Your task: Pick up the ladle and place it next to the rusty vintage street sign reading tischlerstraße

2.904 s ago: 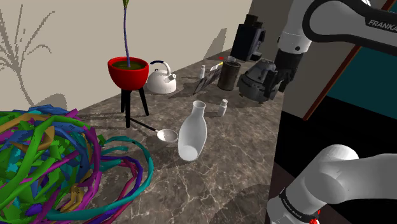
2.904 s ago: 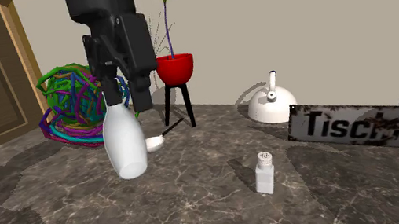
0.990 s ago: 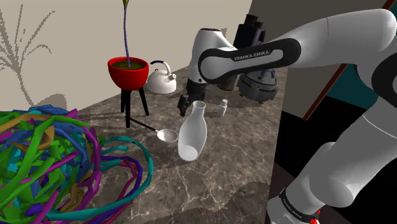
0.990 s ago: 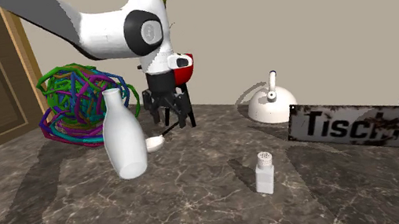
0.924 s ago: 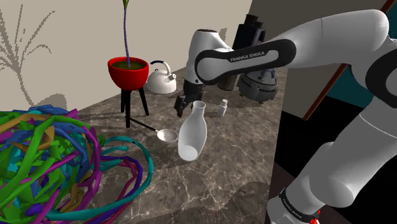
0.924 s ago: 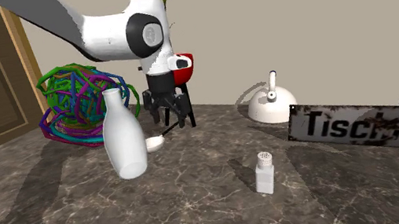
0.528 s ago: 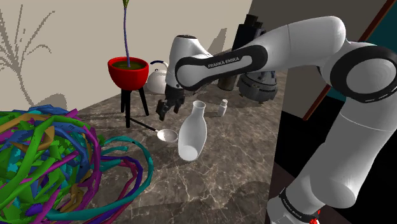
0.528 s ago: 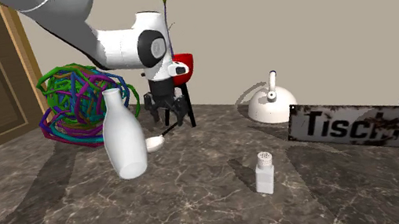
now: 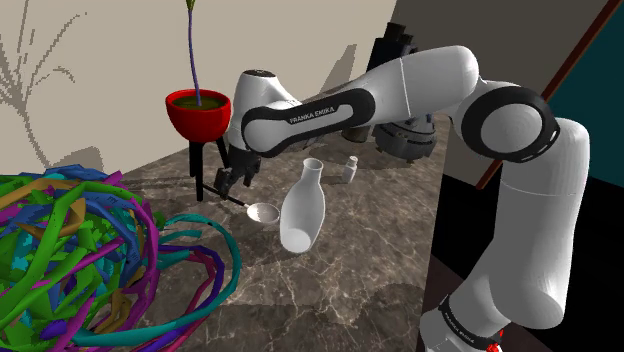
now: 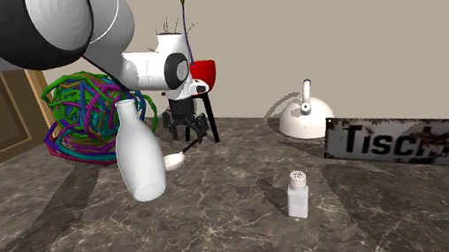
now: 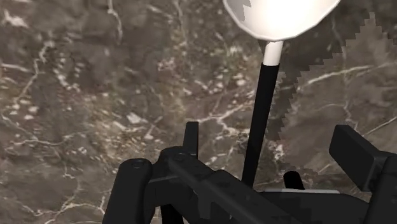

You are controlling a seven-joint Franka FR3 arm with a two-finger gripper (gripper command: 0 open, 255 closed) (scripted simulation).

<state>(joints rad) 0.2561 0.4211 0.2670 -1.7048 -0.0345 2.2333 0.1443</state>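
Reach step; my claw (image 10: 190,134) open above black-handled white ladle (image 9: 263,212), lying on dark marble counter (image 9: 370,240) by the white bottle (image 9: 302,210); handle between fingers (image 11: 359,162), untouched; next: descend, close, carry to rusty street sign (image 10: 395,145)

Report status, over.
Gripper low over ladle, jaws open astride its handle. Ladle on counter, not gripped. Bottle close beside its bowl, potted plant by handle.

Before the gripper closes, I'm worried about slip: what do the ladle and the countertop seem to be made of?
Ladle: smooth plain white bowl on a slim matte black handle. It could be enamel or plastic; the look leaves that open. Countertop: dark brown stone, probably polished marble, judging by the pale veins running through it.
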